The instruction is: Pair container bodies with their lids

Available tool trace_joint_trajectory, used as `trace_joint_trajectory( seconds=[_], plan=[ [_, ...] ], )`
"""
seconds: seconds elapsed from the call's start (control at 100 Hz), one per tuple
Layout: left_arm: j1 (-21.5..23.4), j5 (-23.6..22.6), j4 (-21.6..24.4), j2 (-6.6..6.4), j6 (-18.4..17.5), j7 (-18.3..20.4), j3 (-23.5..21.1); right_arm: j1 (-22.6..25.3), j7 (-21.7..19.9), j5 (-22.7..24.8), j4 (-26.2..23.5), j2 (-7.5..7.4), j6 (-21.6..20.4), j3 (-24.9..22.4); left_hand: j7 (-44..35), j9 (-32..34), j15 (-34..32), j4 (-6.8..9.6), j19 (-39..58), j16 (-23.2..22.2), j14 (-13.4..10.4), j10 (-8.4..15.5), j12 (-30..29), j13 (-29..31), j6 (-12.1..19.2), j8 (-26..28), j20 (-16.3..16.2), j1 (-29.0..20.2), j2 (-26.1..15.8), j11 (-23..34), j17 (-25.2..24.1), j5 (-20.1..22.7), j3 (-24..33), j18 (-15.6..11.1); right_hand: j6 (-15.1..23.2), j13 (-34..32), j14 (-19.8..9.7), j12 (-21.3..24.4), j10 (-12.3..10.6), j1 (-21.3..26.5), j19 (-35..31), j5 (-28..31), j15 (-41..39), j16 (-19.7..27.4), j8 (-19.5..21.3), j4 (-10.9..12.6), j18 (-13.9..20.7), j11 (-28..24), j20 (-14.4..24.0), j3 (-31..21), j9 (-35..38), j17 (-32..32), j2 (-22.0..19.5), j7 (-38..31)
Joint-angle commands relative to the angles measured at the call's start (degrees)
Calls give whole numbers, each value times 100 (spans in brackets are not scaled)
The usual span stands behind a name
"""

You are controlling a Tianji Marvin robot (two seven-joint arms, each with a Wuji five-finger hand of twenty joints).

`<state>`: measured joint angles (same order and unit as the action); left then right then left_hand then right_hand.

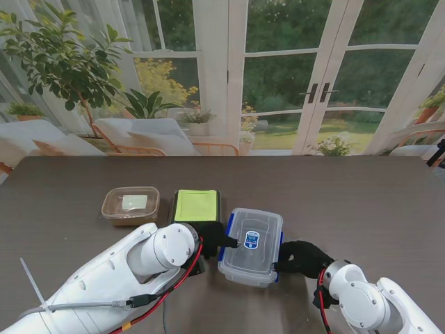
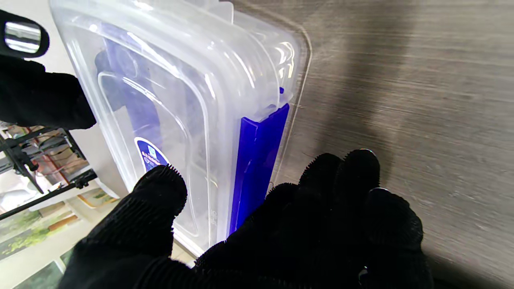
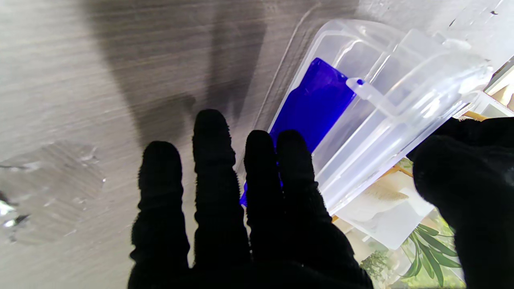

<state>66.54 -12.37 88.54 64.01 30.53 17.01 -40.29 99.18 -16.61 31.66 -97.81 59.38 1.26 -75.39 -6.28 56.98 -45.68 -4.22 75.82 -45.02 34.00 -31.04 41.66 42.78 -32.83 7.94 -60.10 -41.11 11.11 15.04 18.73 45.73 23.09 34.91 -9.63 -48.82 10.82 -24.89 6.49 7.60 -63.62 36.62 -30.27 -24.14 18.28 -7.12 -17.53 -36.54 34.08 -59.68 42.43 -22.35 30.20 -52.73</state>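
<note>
Sunlit garden doors are glowing beyond the dark wood-grain desk. Near its middle, the lidded clear box is lying with its long axis running front to back, left hand and right hand both pressing its blue-latched sides.

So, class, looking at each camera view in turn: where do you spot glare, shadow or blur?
Stand view: even daylight from the windows, everything sharp, soft sheen on the clear box lid. Left wrist view: white glare streaks on the lid, a dark shadow band on the table, streaky wood grain. Right wrist view: finger shadows on the table, the plants beyond out of focus.
</note>
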Motion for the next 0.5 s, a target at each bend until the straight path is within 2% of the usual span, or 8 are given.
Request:
trace_joint_trajectory(
  seconds=[0.0,0.2,0.49],
  plan=[
    [-6,29,94,10,73,205,55,24,-95,-21,-88,59,-33,46,-54,4,-193,-4,239,56,48,215,-67,147,439,-49,60,185,153,30,215,-70,72,-322,980,-258,3,-22,-296,-75,-282,-275,-91,-64,130,135,55,-67,-134,-171,-30,-14,-26,267],
    [-27,-273,253,-140,181,464,119,43,-104,-20,-103,58,-14,31,-142,94,-264,1,330,83,-63,288,-99,302,435,-40,144,279,171,148,434,20,102,-345,974,-253,11,-20,-292,-72,-285,-276,-97,-64,129,134,57,-72,-138,-175,-32,-12,-27,269],
    [204,-670,619,-337,348,730,-81,47,-94,-51,-74,61,-7,46,-208,144,-319,-7,410,122,-114,288,-181,416,393,-34,272,337,218,242,569,117,168,-344,962,-257,10,-16,-280,-71,-290,-274,-102,-63,130,133,54,-72,-141,-178,-39,-8,-32,266]
  ],
)
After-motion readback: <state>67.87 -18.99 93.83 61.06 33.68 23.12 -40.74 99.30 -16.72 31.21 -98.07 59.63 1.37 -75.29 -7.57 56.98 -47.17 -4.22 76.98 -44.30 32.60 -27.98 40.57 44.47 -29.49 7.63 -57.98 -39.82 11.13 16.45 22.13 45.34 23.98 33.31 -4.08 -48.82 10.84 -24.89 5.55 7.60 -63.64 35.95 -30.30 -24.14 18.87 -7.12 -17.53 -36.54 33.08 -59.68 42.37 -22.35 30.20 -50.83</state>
